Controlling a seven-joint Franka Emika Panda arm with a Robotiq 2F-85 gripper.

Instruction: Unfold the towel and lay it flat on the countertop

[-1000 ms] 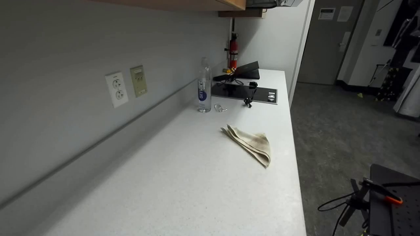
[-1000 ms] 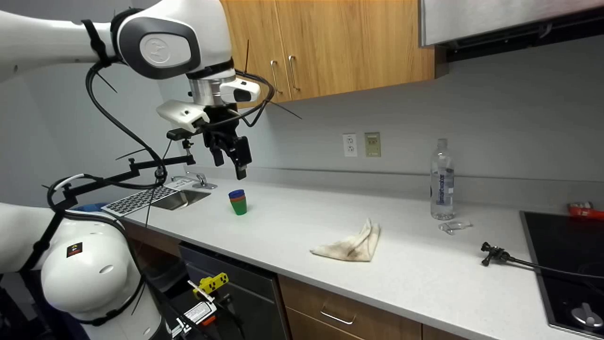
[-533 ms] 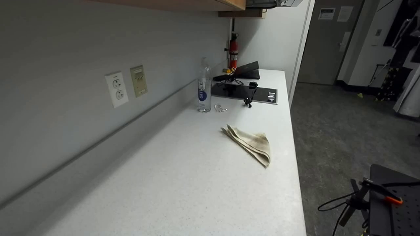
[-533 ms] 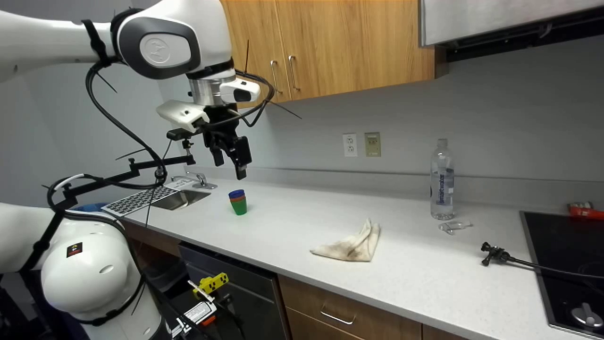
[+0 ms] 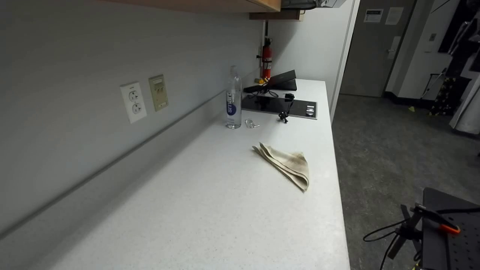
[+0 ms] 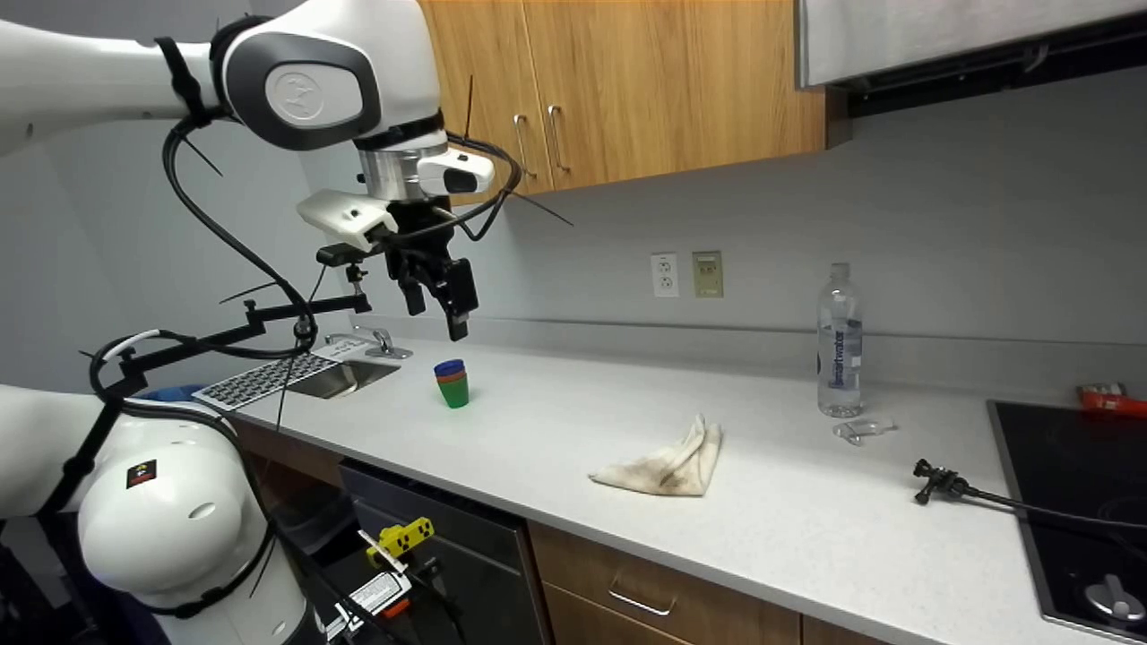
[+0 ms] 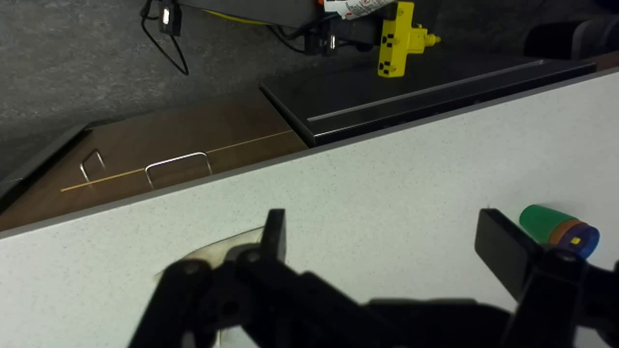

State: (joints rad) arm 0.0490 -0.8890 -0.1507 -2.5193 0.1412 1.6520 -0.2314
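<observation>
The cream towel lies folded in layers, roughly triangular, with brownish stains. It rests near the front edge of the white countertop (image 6: 538, 421) in both exterior views (image 5: 290, 163) (image 6: 668, 468). In the wrist view, part of the towel (image 7: 210, 252) shows at the left, mostly hidden behind a finger. My gripper (image 6: 436, 321) hangs high above the counter, to the left of the towel in that exterior view and apart from it. In the wrist view, the gripper (image 7: 382, 212) has its fingers wide apart with only bare counter between them.
A stack of small cups (image 6: 453, 387) stands on the counter near the sink (image 6: 345, 379). A water bottle (image 6: 840, 349) stands near the wall beside a small clear plastic piece (image 6: 862, 431). A black clamp with cable (image 6: 941, 484) and a cooktop (image 6: 1075, 502) lie farther right.
</observation>
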